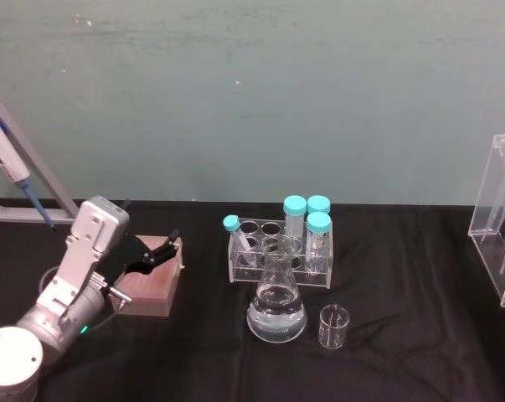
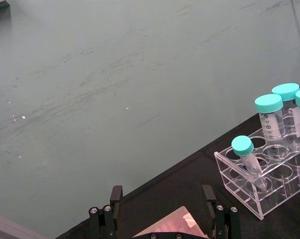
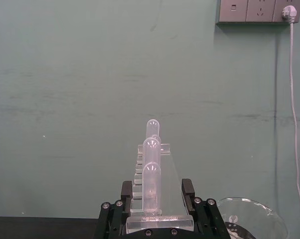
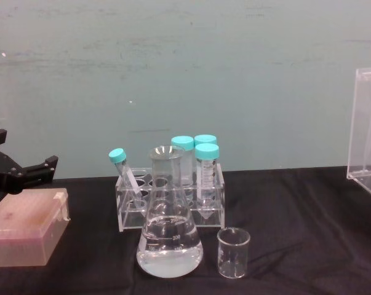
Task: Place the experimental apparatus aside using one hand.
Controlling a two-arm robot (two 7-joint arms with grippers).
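Observation:
The tall clear acrylic stand (image 1: 497, 219) of long pipettes is at the table's far right, also seen in the chest view (image 4: 365, 132). In the right wrist view my right gripper (image 3: 157, 191) is shut on the stand's side, with a black jaw on each side. The conical flask (image 1: 276, 308) with clear liquid stands in the middle front. The small beaker (image 1: 334, 327) is just to its right. My left gripper (image 1: 163, 249) hangs open over a pink box (image 1: 154, 283) at the left, holding nothing.
A clear rack (image 1: 279, 249) of teal-capped tubes stands right behind the flask. A pipettor on a grey frame (image 1: 13, 167) is at the back left. Black cloth lies bare between the beaker and the acrylic stand. The green wall is close behind the table.

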